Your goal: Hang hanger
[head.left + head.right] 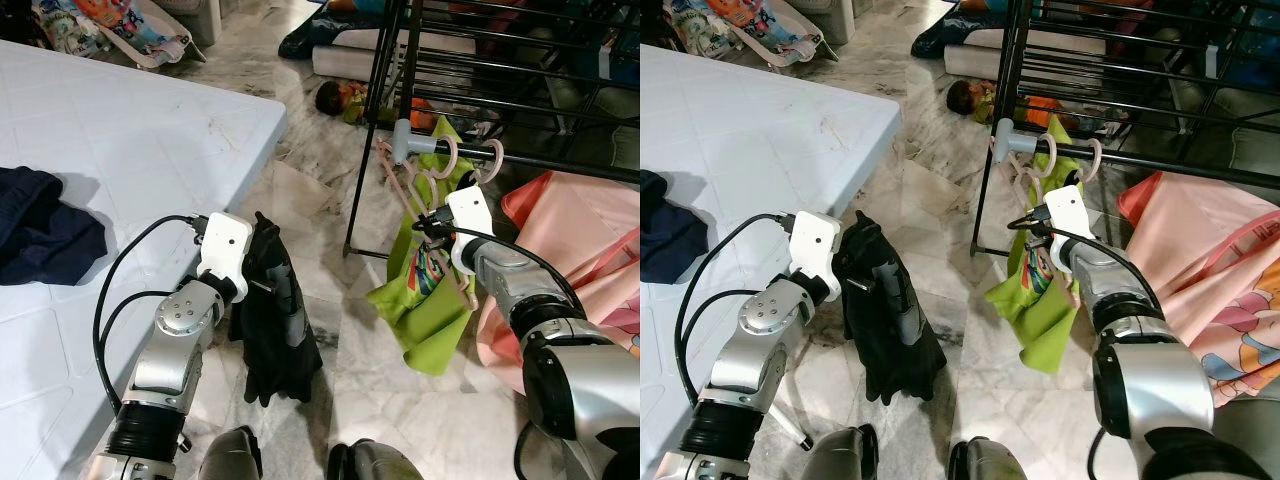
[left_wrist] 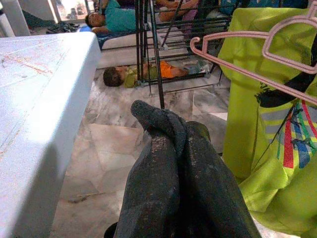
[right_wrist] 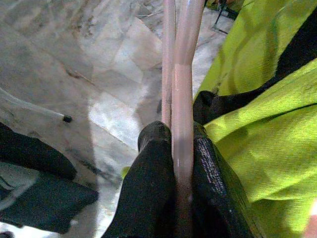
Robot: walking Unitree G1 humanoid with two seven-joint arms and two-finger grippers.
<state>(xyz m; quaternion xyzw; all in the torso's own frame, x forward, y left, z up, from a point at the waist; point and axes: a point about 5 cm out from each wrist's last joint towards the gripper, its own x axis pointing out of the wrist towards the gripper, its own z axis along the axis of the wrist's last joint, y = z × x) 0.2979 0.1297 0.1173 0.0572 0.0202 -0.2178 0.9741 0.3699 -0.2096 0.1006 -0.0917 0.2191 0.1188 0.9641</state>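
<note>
A pink hanger (image 1: 412, 190) carries a lime-green shirt (image 1: 420, 310), and its hook (image 1: 448, 155) sits by the black bar of the clothes rack (image 1: 545, 162). My right gripper (image 1: 437, 237) is shut on the hanger's thin pink bars (image 3: 181, 124), just below the rack bar and in front of the shirt (image 3: 257, 99). Another pink hook (image 1: 492, 158) hangs on the same bar. My left gripper (image 1: 259, 232) is held out low beside the table, shut, with a black garment (image 1: 275, 355) hanging from it toward the floor. The fingers (image 2: 163, 148) meet at their tips.
A white table stands at the left with dark blue clothing (image 1: 40, 235) on it. Pink fabric (image 1: 585, 235) hangs at the right of the rack. A child (image 1: 340, 100) lies on the marble floor (image 1: 320, 210) behind the rack's legs.
</note>
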